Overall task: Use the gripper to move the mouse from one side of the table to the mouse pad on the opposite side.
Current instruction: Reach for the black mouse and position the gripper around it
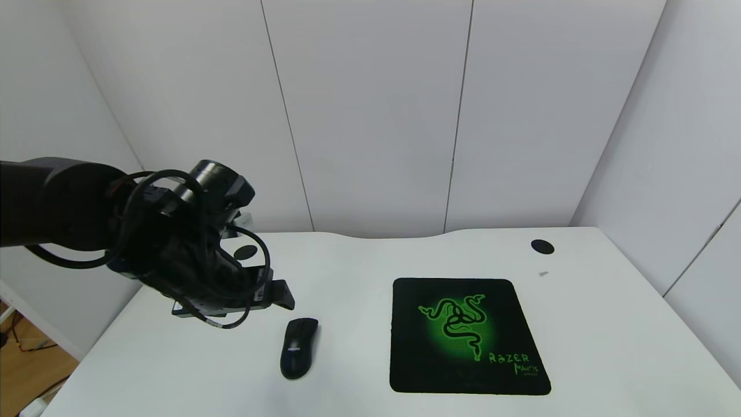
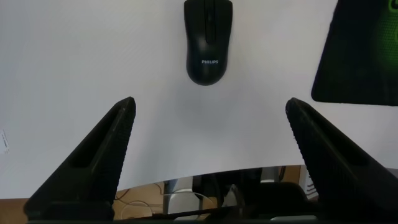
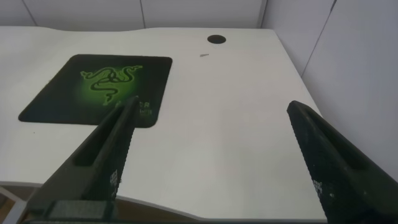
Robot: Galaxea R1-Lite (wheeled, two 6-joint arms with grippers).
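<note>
Mouse [image 1: 299, 348]: a glossy black Philips cordless mouse, lying flat on the left half of the white table [image 1: 347, 272], just left of the Razer mouse pad [image 1: 468, 336] but not touching it.
Handling: likely light and rigid; the smooth rounded shell looks slippery, so a grip could slide off.
Where to grip: probably across the two long sides, near the waist, with fingers low against the table.
Left gripper [image 1: 278, 295]: hovers above the table just behind and left of the mouse, its wrist pitched down, with cables looped around it.
Left fingers [image 2: 102, 155]: spread wide and empty, with the mouse ahead of the gap, not yet between them.
Right gripper [image 3: 211, 162]: parked off the table's right front, fingers wide and empty, well away from the mouse.
</note>
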